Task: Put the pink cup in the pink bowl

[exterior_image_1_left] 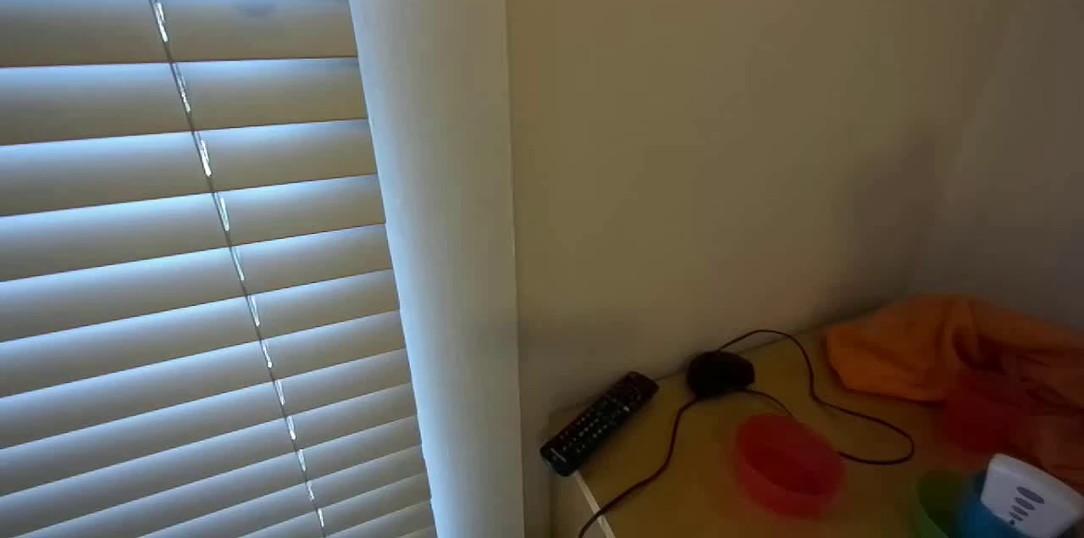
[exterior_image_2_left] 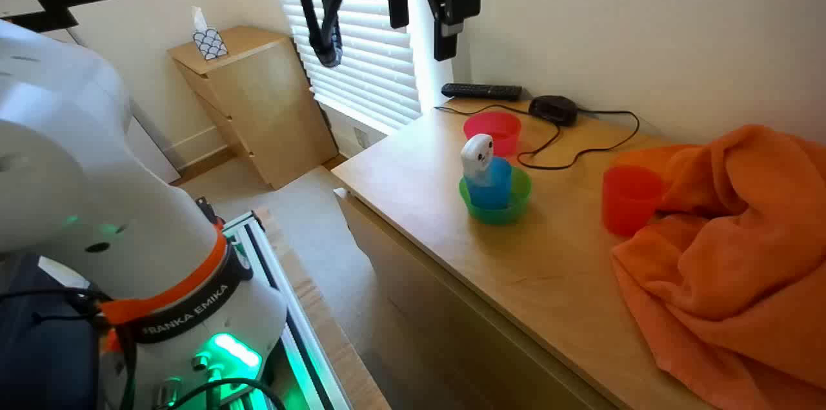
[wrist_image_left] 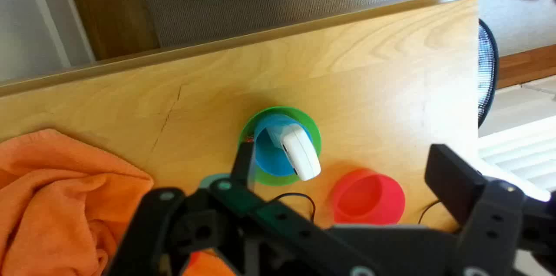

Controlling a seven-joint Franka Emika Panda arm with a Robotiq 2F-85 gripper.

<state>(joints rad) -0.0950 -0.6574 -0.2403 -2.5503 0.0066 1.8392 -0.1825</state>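
While the gripper [exterior_image_2_left: 423,26] hangs at the upper centre of an exterior view, its fingers [exterior_image_2_left: 445,45] apart, the pink cup [exterior_image_2_left: 629,200] stands at right, beside the orange towel [exterior_image_2_left: 729,268]. Near centre, the green bowl [exterior_image_2_left: 498,215] holds the blue cup [exterior_image_2_left: 493,194]; beyond sits the pink bowl [exterior_image_2_left: 506,141], then the remote control [exterior_image_2_left: 481,92].

A white robot arm [exterior_image_2_left: 64,158] fills much of the left side of an exterior view, above a base [exterior_image_2_left: 268,310] with a black lettered band [exterior_image_2_left: 187,316] and a bright green light [exterior_image_2_left: 237,350]. At the top of that view, the black tool [exterior_image_2_left: 422,33] hangs, its fingers [exterior_image_2_left: 445,43] pointing down. The wrist view shows both dark fingers spread wide apart.
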